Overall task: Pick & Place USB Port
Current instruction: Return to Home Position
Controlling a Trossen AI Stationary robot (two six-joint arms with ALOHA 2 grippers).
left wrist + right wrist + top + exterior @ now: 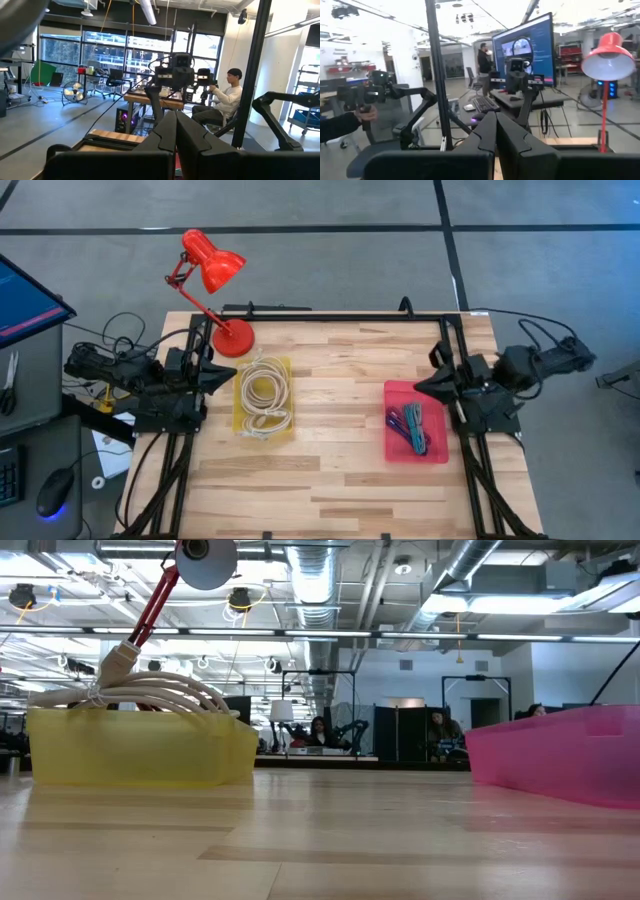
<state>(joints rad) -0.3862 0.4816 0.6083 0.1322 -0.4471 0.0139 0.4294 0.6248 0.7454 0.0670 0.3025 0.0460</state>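
High view: yellow bin left of centre holds a pale coiled cable, looped in a loose ring. Pink bin right of centre holds purple and teal cables, bunched lengthwise. My left gripper sits at the yellow bin's left edge and my right gripper high above the pink bin's top edge; both have their tips pressed together, holding nothing. Red lamp is upper left.

Low view: yellow bin at left, pale loops rising over its rim. Pink bin at right, contents hidden.

Left wrist view: left gripper fingers together.

Right wrist view: right gripper fingers together.
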